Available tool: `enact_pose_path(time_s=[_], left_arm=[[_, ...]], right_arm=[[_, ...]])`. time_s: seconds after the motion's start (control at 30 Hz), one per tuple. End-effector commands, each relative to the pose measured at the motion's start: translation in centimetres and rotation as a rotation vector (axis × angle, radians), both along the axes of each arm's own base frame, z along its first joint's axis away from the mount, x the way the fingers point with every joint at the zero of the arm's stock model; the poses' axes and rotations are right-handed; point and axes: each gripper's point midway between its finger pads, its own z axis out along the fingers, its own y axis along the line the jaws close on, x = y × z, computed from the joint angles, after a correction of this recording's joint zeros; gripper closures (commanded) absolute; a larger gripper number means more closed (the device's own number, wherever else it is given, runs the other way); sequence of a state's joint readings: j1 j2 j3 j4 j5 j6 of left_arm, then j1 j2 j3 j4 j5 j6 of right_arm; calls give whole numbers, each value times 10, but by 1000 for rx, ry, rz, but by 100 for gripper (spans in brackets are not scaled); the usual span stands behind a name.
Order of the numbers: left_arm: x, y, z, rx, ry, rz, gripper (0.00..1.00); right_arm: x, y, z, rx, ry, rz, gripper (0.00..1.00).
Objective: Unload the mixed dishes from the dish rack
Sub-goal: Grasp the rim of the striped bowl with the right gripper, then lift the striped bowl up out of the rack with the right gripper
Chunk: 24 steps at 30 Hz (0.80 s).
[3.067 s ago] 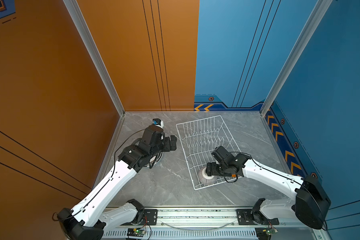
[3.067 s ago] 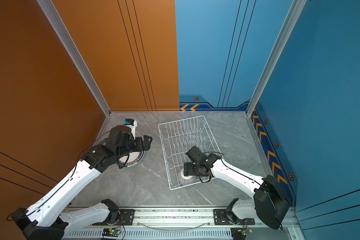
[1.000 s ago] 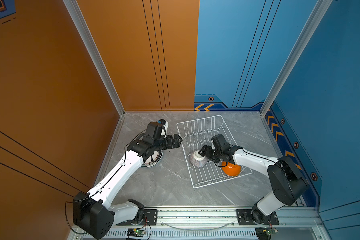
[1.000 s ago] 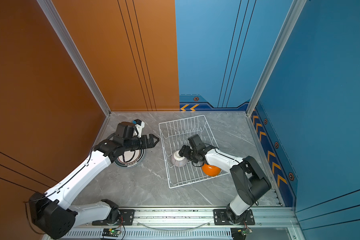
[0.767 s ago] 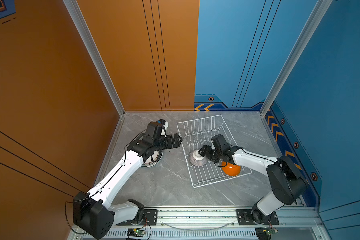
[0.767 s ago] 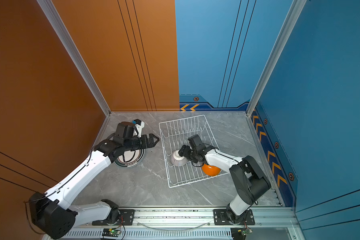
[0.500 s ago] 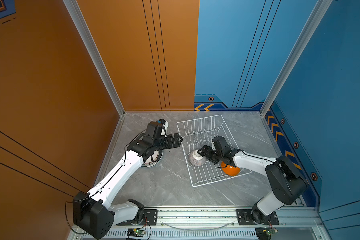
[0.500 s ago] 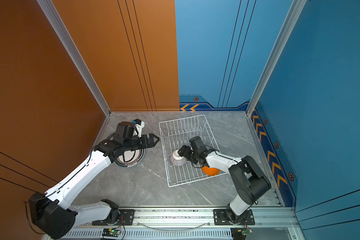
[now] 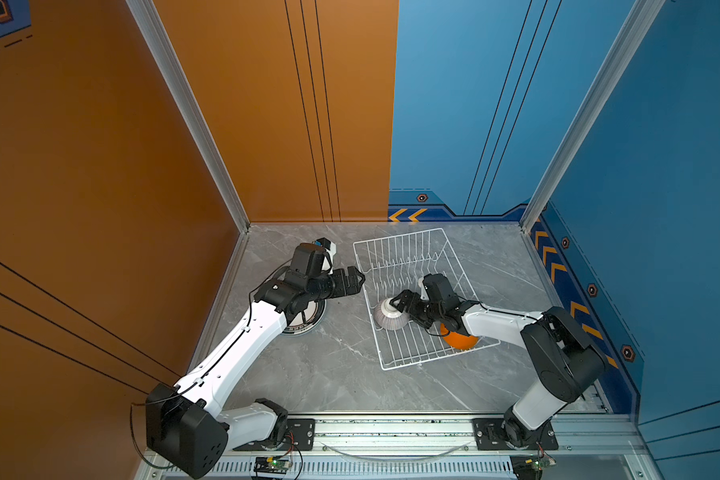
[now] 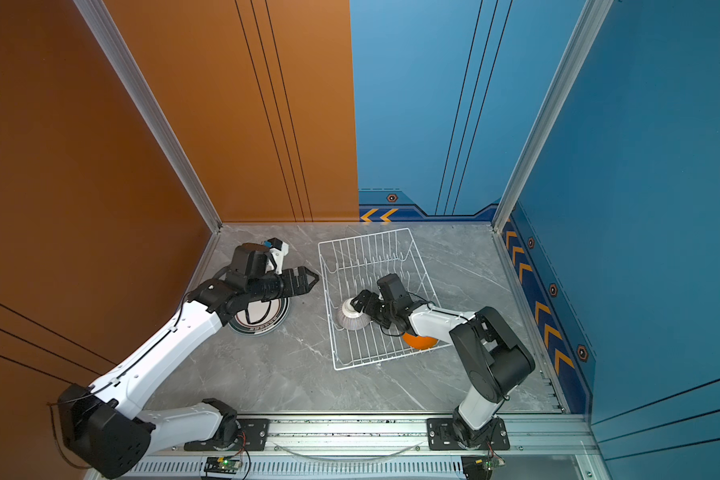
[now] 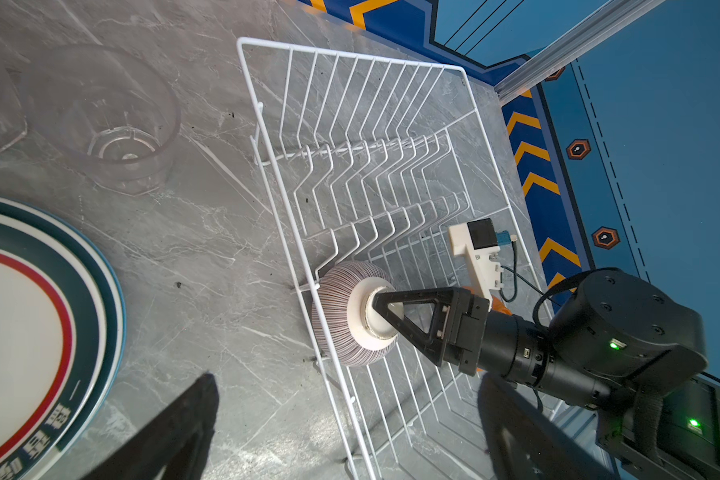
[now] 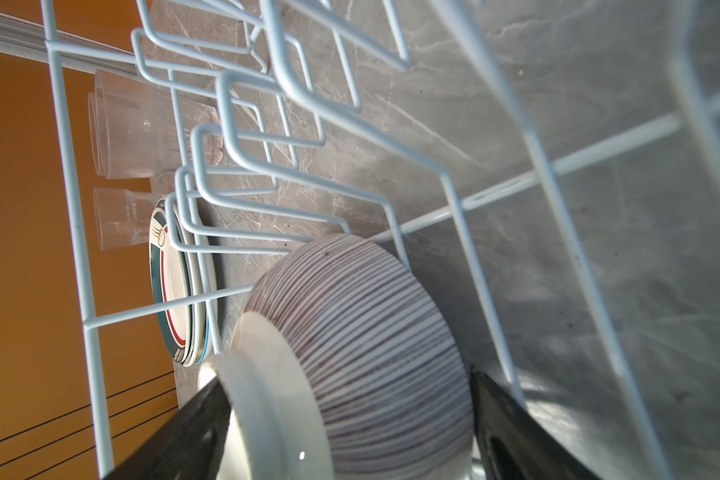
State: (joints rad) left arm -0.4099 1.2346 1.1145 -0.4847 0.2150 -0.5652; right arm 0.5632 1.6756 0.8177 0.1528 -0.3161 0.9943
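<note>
Bowl (image 9: 388, 321) (grey-striped) lies between spread jaws of right gripper (image 9: 398, 309); left gripper (image 9: 360, 280) gapes.

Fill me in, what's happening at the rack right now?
The right gripper straddles the white foot of the striped bowl, which rests against the left side of the dish rack; whether it grips is unclear. The orange bowl also sits inside. The left gripper hovers open between the rack and the plates.
</note>
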Motion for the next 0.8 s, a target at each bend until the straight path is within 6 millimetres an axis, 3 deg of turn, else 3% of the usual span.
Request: enact_pose_path(time_s=[0.0,0.33,0.77], left_arm=[[0,3,5,-24,-14,5,2],[2,8,4,-43,-8,8,2],[0,9,3,-57,-5,10,2]], right_arm=[[-36,-63,-88,-265,248,-136,12],[-28,-64,-82,-216,233,-159,27],[-20,-66,-61,-154,207,-156,31]])
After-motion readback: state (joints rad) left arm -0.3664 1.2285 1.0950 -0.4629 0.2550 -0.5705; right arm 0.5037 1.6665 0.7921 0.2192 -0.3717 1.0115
